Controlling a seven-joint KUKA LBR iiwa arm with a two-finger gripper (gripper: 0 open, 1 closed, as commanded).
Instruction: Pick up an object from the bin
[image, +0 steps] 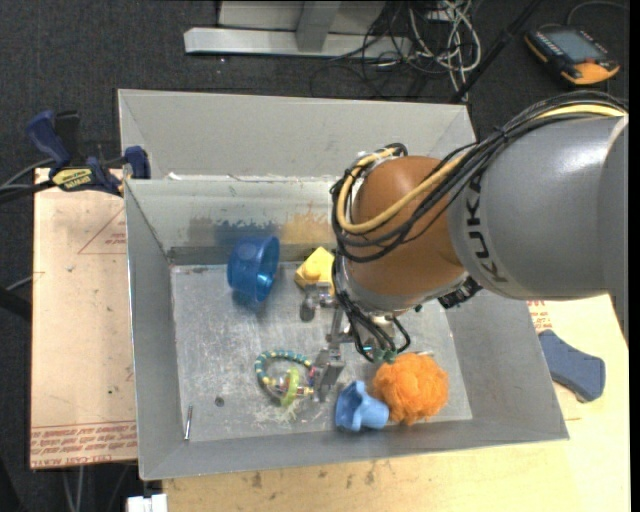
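Note:
My gripper (334, 345) hangs low in the middle of the bin, below the arm's round orange cover. Its tip is just above the right end of a multicoloured bead bracelet (284, 378) that lies on the bin floor. Right of the bracelet, near the front wall, sits a small blue toy (357, 408). An orange fuzzy ball (411, 388) touches that toy on its right. A yellow block (316, 266) lies behind the gripper, partly hidden by the arm.
A blue plastic cup (252, 268) lies on its side at the back left of the bin floor. A thin metal pin (188, 422) rests by the front left corner. The arm covers the bin's right half.

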